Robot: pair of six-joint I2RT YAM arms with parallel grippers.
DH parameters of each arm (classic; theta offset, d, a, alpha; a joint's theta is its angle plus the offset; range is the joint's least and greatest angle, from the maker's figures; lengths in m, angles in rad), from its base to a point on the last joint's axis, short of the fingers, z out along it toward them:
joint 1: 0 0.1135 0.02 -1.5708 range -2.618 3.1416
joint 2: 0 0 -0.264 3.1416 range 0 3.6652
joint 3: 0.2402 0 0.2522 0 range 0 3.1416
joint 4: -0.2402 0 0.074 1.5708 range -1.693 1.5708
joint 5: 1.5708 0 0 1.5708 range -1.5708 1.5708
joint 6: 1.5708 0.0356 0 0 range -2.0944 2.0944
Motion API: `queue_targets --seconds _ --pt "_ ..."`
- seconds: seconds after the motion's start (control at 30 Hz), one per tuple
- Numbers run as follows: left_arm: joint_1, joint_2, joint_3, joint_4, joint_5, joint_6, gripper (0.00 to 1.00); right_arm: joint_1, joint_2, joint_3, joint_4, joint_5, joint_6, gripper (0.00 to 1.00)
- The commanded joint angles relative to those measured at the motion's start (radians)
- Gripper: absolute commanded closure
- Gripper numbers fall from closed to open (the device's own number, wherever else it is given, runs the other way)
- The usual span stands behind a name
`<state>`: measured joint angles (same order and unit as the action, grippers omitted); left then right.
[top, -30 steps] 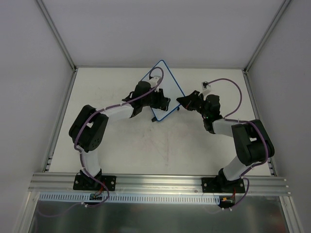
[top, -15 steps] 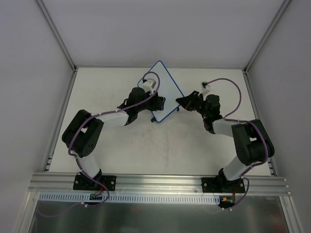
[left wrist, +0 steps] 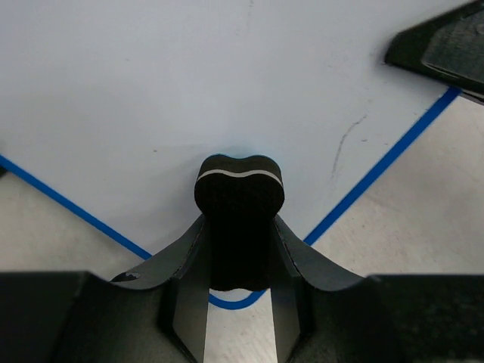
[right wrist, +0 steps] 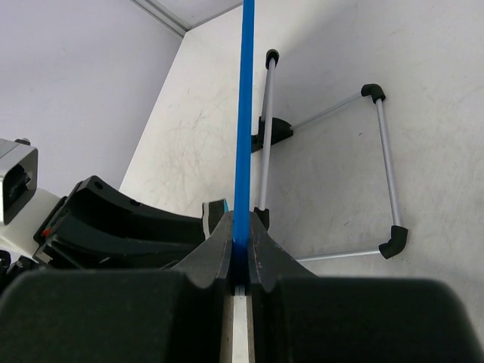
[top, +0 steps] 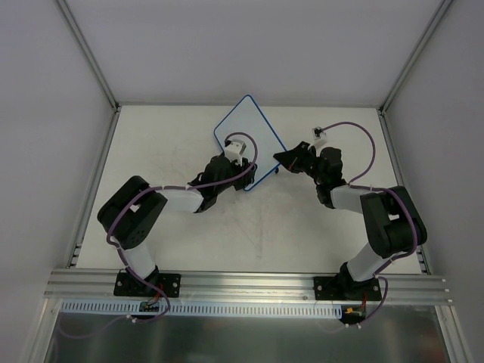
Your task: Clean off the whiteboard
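Seen from above, the left arm is reaching across a pale, scuffed bench (top: 174, 242) from the left, with grey walls enclosing the space. The left pincer (left wrist: 240, 261) is squeezing a small black bone-shaped eraser (left wrist: 240, 189) between its two fingers. The eraser's rounded tip is resting on the whiteboard (top: 246, 125) just inside the board's near rounded corner. The whiteboard is sitting at the middle of the far half of the bench, turned like a diamond, with a thin blue rim running around its white face. A faint grey streak (left wrist: 344, 144) is showing on the white face, to the right of the eraser. On the right, the right pincer (right wrist: 240, 231) is clamping the board's blue rim, its fingers pressing closed on either side of the edge. Its wrist camera is looking along the board edge-on. Beyond the rim on the right, a thin wire stand (right wrist: 382, 174) with black end caps is lying by the bench, joined to the board's back. A metal rail (top: 249, 283) is running along the near edge.
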<state>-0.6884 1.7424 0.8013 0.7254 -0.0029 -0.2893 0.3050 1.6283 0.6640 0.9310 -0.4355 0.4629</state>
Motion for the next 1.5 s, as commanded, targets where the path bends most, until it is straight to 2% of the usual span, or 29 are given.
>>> queue_targets --seconds 0.0,0.2,0.3,0.5,0.73,1.0,1.37,1.47 --pt "-0.005 -0.027 0.033 0.037 -0.126 0.073 0.96 0.031 -0.001 0.022 0.040 -0.086 -0.023 1.00" --pt "-0.002 -0.018 0.192 -0.119 -0.261 0.153 0.96 0.031 0.001 0.023 0.040 -0.088 -0.023 1.00" --pt "0.007 -0.001 0.226 -0.146 -0.221 0.161 0.96 0.029 0.002 0.025 0.042 -0.088 -0.023 1.00" --pt "0.001 0.000 0.162 -0.097 -0.164 0.101 0.97 0.029 0.002 0.025 0.042 -0.088 -0.023 1.00" --pt "-0.042 0.017 0.050 0.012 -0.174 0.042 0.97 0.029 0.004 0.026 0.040 -0.089 -0.021 1.00" --pt "-0.112 -0.017 -0.013 0.031 -0.196 0.042 0.97 0.029 0.004 0.025 0.042 -0.091 -0.018 1.00" --pt "-0.141 -0.032 0.018 0.032 -0.230 0.038 0.97 0.029 0.005 0.026 0.042 -0.091 -0.017 1.00" --pt "-0.138 -0.085 0.058 -0.036 -0.273 0.050 0.96 0.029 0.005 0.026 0.040 -0.092 -0.018 1.00"
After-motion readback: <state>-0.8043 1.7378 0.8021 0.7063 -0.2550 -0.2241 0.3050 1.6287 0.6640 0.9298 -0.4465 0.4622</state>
